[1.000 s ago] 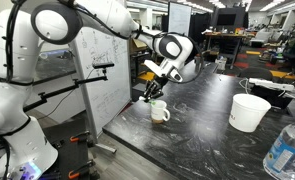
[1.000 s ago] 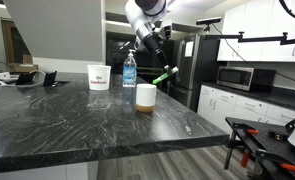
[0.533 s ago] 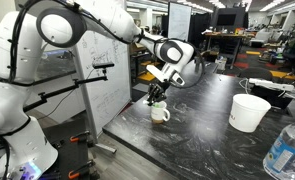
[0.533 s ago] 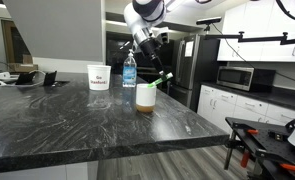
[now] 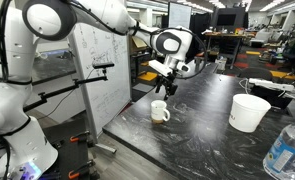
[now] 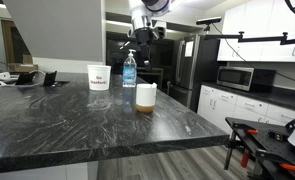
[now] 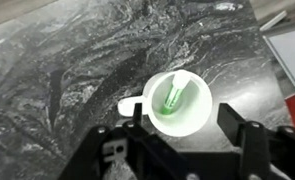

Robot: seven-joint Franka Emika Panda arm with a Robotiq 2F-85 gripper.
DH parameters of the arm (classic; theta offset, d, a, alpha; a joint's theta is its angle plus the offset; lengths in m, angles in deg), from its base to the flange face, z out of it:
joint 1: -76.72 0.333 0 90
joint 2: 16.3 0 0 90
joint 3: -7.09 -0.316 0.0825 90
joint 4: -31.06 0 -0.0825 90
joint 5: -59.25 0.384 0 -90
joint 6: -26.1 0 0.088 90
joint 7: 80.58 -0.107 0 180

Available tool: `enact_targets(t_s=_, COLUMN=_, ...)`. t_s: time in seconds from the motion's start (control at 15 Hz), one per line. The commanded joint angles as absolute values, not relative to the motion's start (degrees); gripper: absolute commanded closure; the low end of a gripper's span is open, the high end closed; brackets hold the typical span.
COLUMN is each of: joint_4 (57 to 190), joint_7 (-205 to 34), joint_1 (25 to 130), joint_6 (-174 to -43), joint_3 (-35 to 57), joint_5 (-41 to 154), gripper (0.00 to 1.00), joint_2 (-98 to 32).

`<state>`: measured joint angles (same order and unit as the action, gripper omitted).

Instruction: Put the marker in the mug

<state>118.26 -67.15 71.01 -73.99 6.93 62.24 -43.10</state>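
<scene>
Ok, the marker (image 7: 174,100) lies inside the white mug (image 7: 137,104) on the dark marble counter (image 7: 57,70); gripper (image 7: 179,132) hangs straight above it w/ jaws wide apart, holding nothing

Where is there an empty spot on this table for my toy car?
The dark marble counter is bare between the small white mug and the big white tub. Avoid the mug: the gripper hangs over it, green marker inside.
</scene>
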Motion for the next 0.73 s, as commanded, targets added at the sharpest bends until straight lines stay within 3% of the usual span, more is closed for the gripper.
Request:
enact_targets(t_s=0.0, joint_4=127.8, joint_7=-65.0, joint_1=70.8, joint_6=-84.3, joint_3=6.7, joint_5=63.3, gripper=0.00, joint_2=-35.0)
enact_targets(t_s=0.67, joint_4=144.2, joint_7=-64.8, joint_1=71.6, joint_6=-94.4, joint_3=7.7, joint_5=62.7, gripper=0.00, joint_2=-21.1)
